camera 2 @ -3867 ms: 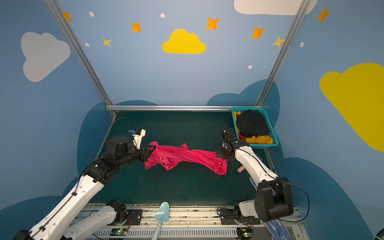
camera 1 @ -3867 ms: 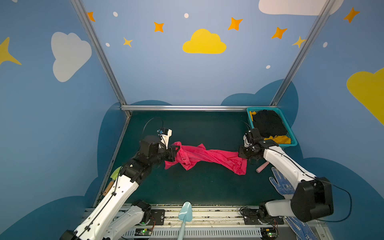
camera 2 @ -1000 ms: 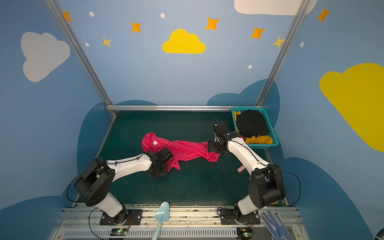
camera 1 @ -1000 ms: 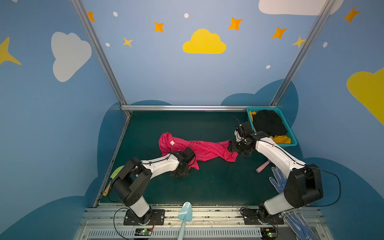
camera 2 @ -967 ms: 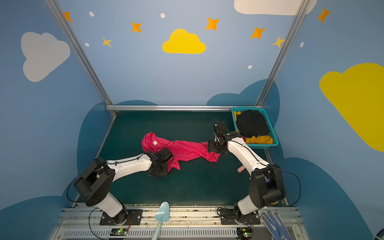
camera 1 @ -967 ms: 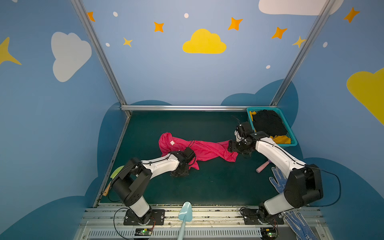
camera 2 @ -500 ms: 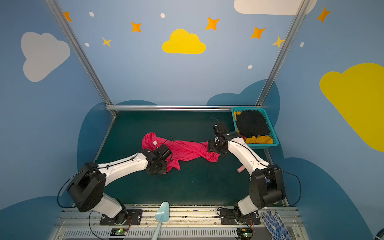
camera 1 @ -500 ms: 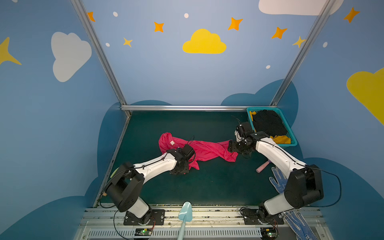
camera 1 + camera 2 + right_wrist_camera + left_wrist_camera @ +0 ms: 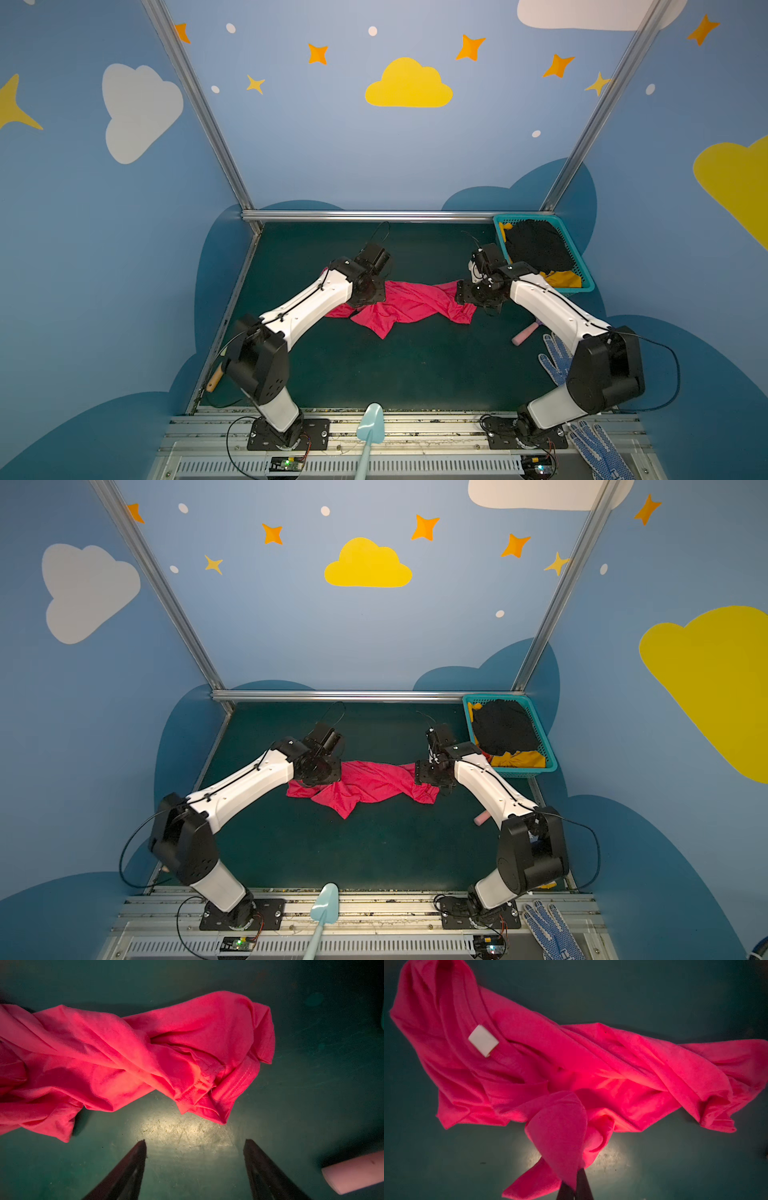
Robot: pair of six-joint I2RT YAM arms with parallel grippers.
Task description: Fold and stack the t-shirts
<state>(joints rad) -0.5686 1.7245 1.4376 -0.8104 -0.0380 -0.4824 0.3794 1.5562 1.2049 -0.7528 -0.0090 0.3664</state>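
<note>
Pink t-shirt (image 9: pixel 409 303) limp, light, twisted; left gripper (image 9: pixel 574 1188) pinching a fold; right gripper (image 9: pixel 195 1140) spread, empty. Hem corner (image 9: pixel 199 1086) looks the best hold.

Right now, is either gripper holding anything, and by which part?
The left gripper is shut on a raised edge fold of the pink t-shirt; the right gripper is open, holding nothing.
</note>
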